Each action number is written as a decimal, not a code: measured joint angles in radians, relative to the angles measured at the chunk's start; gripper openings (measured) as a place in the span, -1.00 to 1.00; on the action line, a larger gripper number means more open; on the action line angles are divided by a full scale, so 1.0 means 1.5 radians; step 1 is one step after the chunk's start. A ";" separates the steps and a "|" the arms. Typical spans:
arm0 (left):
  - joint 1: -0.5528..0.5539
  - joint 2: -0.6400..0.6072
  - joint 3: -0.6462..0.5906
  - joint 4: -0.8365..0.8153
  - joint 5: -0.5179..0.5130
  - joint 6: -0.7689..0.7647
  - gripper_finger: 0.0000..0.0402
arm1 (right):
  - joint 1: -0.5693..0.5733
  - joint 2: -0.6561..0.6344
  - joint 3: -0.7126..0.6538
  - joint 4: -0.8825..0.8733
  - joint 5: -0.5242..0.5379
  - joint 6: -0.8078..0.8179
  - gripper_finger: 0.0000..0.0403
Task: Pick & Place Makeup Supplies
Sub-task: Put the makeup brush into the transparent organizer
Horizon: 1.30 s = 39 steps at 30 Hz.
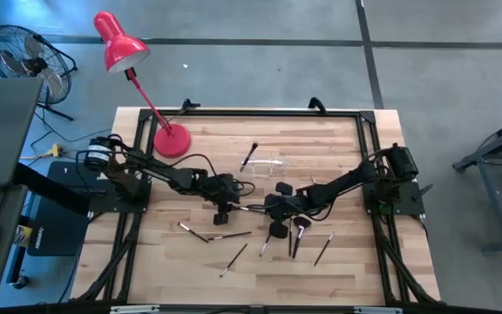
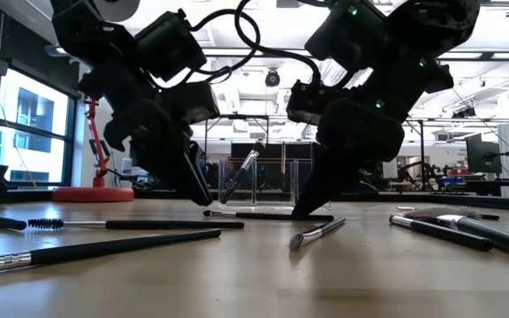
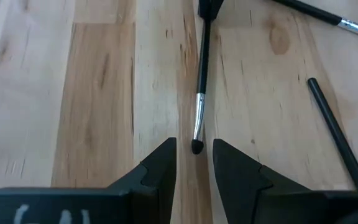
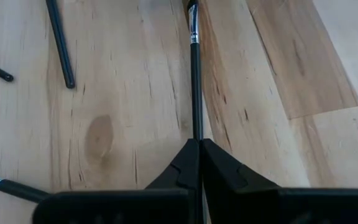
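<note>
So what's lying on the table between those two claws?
One thin brush spans the gap. The right gripper is shut on its handle end; its small tip lies between the left gripper's open fingers. Both wrist views show it.

A: Which colours has the bench (image 1: 338,262)?

B: Pale wood, in planks of light and darker tan, with brown grain lines and a few oval knots. Its frame is black.

A: And the thin brush (image 3: 201,93) between the two arms?

B: Black handle, silvery collar, small black tip. The other brushes (image 1: 234,258) at 6 o'clock on the bench are dark also, some with silvery parts.

A: The end effectors?

B: The left end effector (image 3: 194,163) and the right end effector (image 4: 199,163) are both black.

A: Something with strong colour?

B: The lamp (image 1: 118,41) at 10 o'clock is bright red. The holder (image 1: 267,163) is clear.
</note>
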 joint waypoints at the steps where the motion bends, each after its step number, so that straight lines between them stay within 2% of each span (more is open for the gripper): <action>1: 0.000 0.003 0.000 0.004 0.000 0.000 -0.49 | 0.000 0.000 0.000 0.000 -0.001 -0.001 -0.99; 16: 0.000 0.043 0.001 0.032 0.008 0.000 -0.50 | -0.001 0.000 0.000 -0.002 -0.001 -0.014 -0.97; 19: 0.000 0.043 0.001 0.032 0.012 0.009 -0.60 | -0.001 0.000 0.000 -0.002 -0.001 -0.014 -0.97; 24: 0.001 0.044 0.001 0.031 0.022 0.012 -0.94 | -0.001 0.000 -0.001 0.013 -0.001 -0.014 -0.94; 30: 0.000 0.044 0.001 0.021 0.024 0.028 -0.98 | -0.002 -0.012 -0.002 0.013 -0.002 -0.013 -0.86; 39: 0.000 0.044 0.001 0.015 0.022 0.035 -0.99 | -0.003 -0.093 -0.002 -0.006 0.034 0.017 -0.63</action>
